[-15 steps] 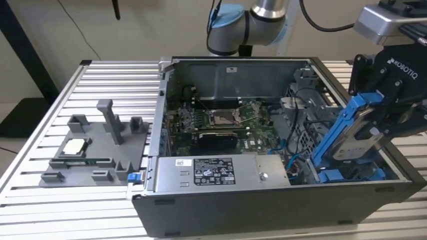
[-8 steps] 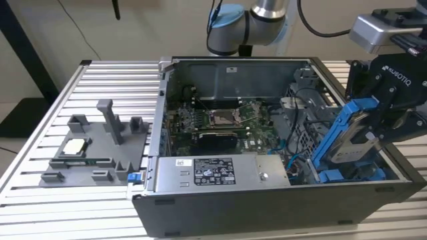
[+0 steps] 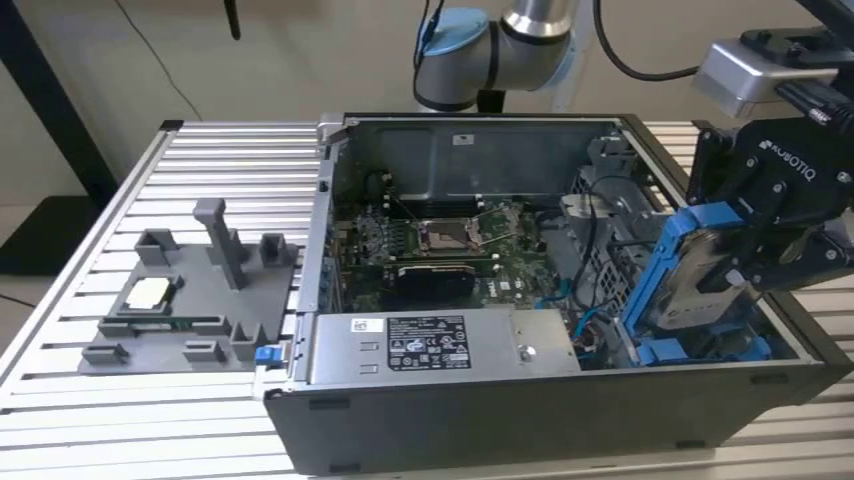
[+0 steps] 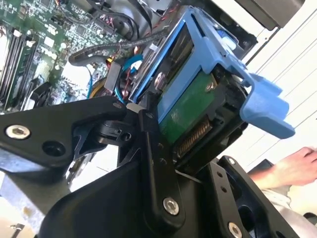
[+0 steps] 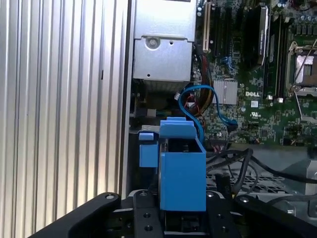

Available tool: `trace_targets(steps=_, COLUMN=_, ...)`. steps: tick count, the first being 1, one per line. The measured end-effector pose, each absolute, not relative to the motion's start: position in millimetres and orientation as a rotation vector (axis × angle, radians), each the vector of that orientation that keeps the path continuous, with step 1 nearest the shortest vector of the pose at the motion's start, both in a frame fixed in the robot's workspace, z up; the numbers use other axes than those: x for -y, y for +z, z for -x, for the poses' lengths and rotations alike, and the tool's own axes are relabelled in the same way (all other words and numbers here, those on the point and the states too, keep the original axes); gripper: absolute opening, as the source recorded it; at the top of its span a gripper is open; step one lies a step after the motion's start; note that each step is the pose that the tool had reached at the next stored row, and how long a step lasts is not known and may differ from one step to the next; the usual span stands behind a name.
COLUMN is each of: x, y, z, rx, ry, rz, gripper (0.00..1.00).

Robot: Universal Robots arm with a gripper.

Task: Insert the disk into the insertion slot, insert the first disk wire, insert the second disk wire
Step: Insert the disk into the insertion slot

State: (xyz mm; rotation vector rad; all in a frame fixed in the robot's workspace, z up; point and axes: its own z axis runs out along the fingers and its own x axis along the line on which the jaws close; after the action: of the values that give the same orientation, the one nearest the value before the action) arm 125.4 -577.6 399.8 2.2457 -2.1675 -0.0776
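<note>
My gripper (image 3: 742,268) is shut on the disk (image 3: 694,272), a drive in a blue plastic carrier. The disk is tilted on edge at the exterior view's right side of the open computer case. Its lower end reaches down to the blue rails (image 3: 694,350) of the insertion slot (image 3: 625,272), the grey bay with a perforated wall. In the second wrist view the disk's green board (image 4: 190,106) and connector sit between the black fingers (image 4: 151,148). The first wrist view has the blue carrier (image 5: 182,173) rising from my gripper (image 5: 182,210). A blue disk wire (image 5: 200,101) loops loose by the motherboard.
The silver power supply (image 3: 441,345) fills the case's front. The motherboard with its processor socket (image 3: 441,237) lies behind it. A grey fixture tray (image 3: 187,290) rests on the slatted table at the exterior view's left. A person's hand (image 4: 292,168) lies outside the case.
</note>
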Motion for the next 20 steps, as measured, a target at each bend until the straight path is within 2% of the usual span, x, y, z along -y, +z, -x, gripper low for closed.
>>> trace_targets(steps=7, x=578, y=411, z=-129, rx=2.148, ry=-0.105, rz=-2.224, gripper=0.33)
trace_targets(steps=20, x=577, y=412, z=-157, rx=2.070, ry=-0.250, rz=-2.142, gripper=0.33)
